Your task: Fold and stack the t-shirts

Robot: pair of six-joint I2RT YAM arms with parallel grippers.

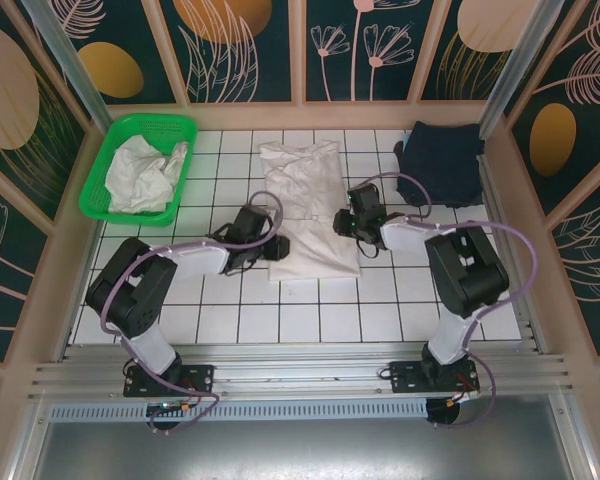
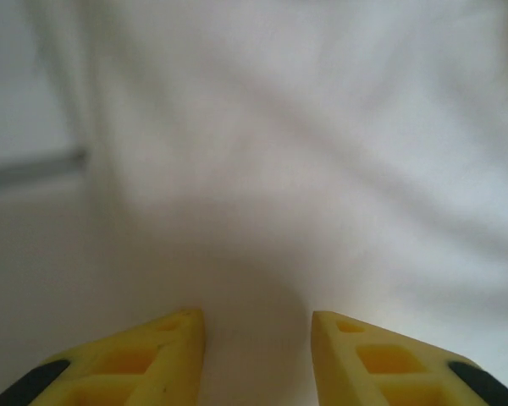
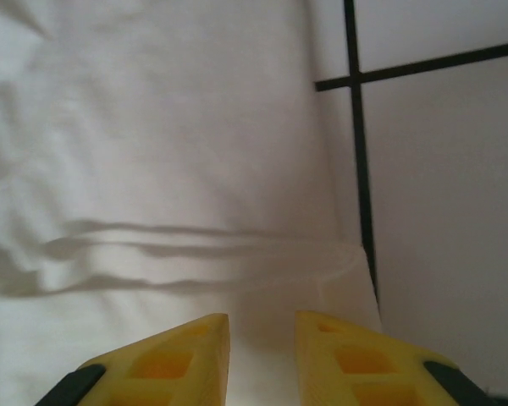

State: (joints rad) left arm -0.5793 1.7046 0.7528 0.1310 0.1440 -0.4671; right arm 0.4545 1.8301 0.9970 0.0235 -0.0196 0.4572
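an off-white t-shirt (image 1: 305,200) is laid lengthwise down the middle of the tiled table (image 1: 300,320), narrowed into a long strip and wrinkled. a navy t-shirt (image 1: 442,160) is piled in the far right corner, and a crumpled white t-shirt (image 1: 145,172) is held in the green mesh basket (image 1: 92,195) in the far left corner.

the left gripper (image 1: 263,243) is placed at the strip's left edge, toward its near end; in the left wrist view its (image 2: 258,317) jaws are seen apart over blurred white cloth, with nothing seen pinched between them. the right gripper (image 1: 348,226) is set at the strip's right edge, opposite; in the right wrist view its (image 3: 262,320) jaws are seen apart by a narrower gap, with a folded edge of the cloth just ahead and a dark grid line (image 3: 360,169) beside it.

the strip is flanked closely by both forearms. the navy t-shirt is found just beyond the right arm's cable. bare tiles are left between the strip and the basket, and along the whole near edge up to the rail (image 1: 300,378). the table is enclosed on the far, left and right sides by patterned panels (image 1: 250,50).
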